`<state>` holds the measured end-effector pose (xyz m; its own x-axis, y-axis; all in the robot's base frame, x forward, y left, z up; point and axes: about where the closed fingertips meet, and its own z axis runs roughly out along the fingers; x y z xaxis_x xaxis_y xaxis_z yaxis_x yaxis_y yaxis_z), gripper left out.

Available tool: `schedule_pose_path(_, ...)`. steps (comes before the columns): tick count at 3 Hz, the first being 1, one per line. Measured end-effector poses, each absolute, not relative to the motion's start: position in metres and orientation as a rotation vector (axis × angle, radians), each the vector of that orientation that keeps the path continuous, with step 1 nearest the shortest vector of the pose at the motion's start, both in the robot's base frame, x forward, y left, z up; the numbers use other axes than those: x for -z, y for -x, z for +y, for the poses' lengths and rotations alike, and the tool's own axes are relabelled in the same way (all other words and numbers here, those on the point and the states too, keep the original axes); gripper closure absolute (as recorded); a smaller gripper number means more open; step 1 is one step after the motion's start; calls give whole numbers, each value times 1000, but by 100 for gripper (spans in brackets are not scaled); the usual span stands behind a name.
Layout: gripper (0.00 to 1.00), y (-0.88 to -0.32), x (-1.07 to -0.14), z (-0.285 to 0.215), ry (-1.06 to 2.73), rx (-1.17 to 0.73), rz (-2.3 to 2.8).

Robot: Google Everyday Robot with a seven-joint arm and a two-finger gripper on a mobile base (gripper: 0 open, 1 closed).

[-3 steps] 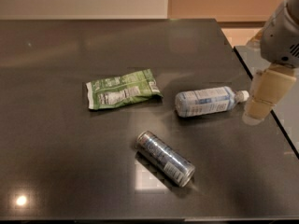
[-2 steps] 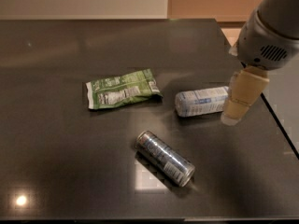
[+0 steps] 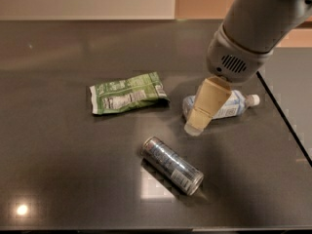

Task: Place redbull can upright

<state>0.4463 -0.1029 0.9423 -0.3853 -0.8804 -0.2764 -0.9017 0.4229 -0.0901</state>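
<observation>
The redbull can [image 3: 171, 165] lies on its side on the dark table [image 3: 58, 169], near the front middle, its shiny top pointing to the front right. My gripper [image 3: 194, 127] hangs from the arm at the upper right, above and a little right of the can, apart from it. It is in front of a clear plastic bottle [image 3: 233, 104] and holds nothing that shows.
A green snack bag [image 3: 127, 93] lies flat left of the bottle. The bottle lies on its side with its white cap to the right. The table's right edge [image 3: 285, 116] runs diagonally at the right, close to the bottle.
The arm and gripper have moved left and toward the front, from beside the bottle's cap to over its left end, nearer the can. The objects have not moved.
</observation>
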Motion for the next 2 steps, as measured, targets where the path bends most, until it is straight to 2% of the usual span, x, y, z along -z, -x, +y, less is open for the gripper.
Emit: schedule_pose_path(2, 0, -413, -927, -49, 1423, -116, 2456)
